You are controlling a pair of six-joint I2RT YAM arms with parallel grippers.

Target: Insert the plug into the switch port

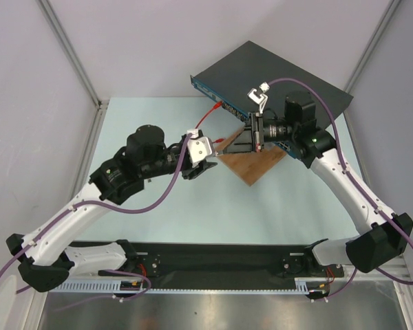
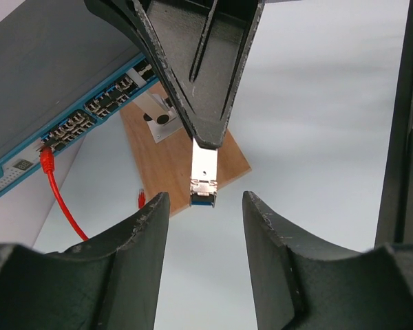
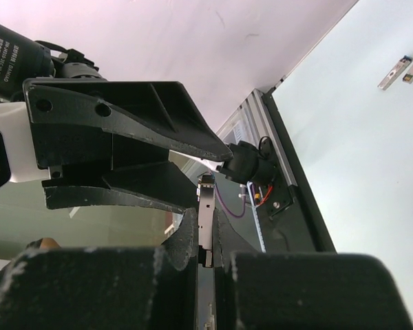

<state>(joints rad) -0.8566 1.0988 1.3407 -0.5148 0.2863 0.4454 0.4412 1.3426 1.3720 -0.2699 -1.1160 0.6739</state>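
We read the scene against the switch (image 1: 275, 72), the dark grey box at the far side of the table (image 1: 158, 227), its blue port strip (image 2: 89, 120) facing the arms.

Farthest from the switch is the left gripper (image 2: 205, 206). Its jaws stand moderately apart, one on each side of the plug's free end, and touch nothing. Just in front of the blue strip, between the two grippers, hangs the plug (image 2: 204, 168), a slim silver module with a blue tip. That tip points away from the switch, toward the left wrist. The right gripper (image 2: 205, 130), closest to the switch, has it pinched tight at the other end. A red cable (image 2: 62, 199) already sits in a port near the strip's left end. A wooden board (image 1: 258, 165) lies against the front of the switch, under the right wrist.

We judge the step in hand to be handing the plug from the right gripper to the left. To do it well, we would first close the left gripper on the plug's free end, before the right gripper lets go. Such a thin body could pivot in a two-finger pinch. Which end mates we cannot tell, so we would check before turning the plug. Then we would square it to a free port away from the red cable and push straight along the port's axis, not at a slant.
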